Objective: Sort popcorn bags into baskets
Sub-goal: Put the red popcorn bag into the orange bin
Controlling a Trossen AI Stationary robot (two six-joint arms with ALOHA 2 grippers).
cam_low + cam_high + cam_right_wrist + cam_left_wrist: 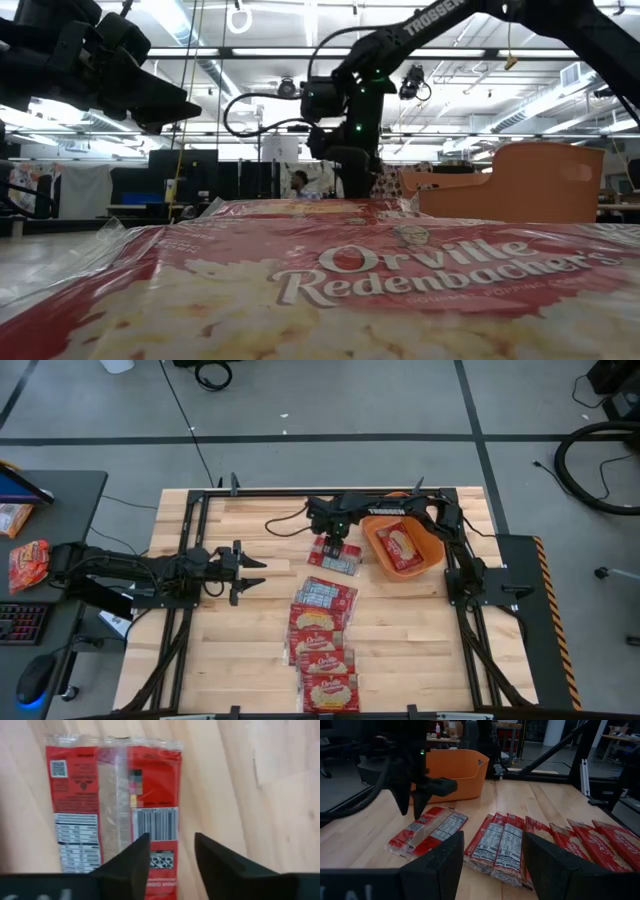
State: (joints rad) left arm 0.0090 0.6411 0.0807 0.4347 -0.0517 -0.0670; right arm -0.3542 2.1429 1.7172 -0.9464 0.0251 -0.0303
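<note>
One popcorn bag (337,561) lies flat on the table with its back up, just left of the orange basket (432,556). It also shows in the right wrist view (115,795) and the left wrist view (427,831). My right gripper (335,545) hangs open right over it, fingers pointing down (172,845); I see no touch. Another bag (402,544) lies inside the basket. Several more bags (322,640) lie overlapping in a row running toward the near edge. My left gripper (258,572) waits open, left of the row.
The basket (455,772) stands near the table's far right corner. The nearest bag of the row (350,290) fills the low view. A side desk on the left holds an orange-red snack pouch (28,563), a keyboard and a mouse. Bare wood lies left of the row.
</note>
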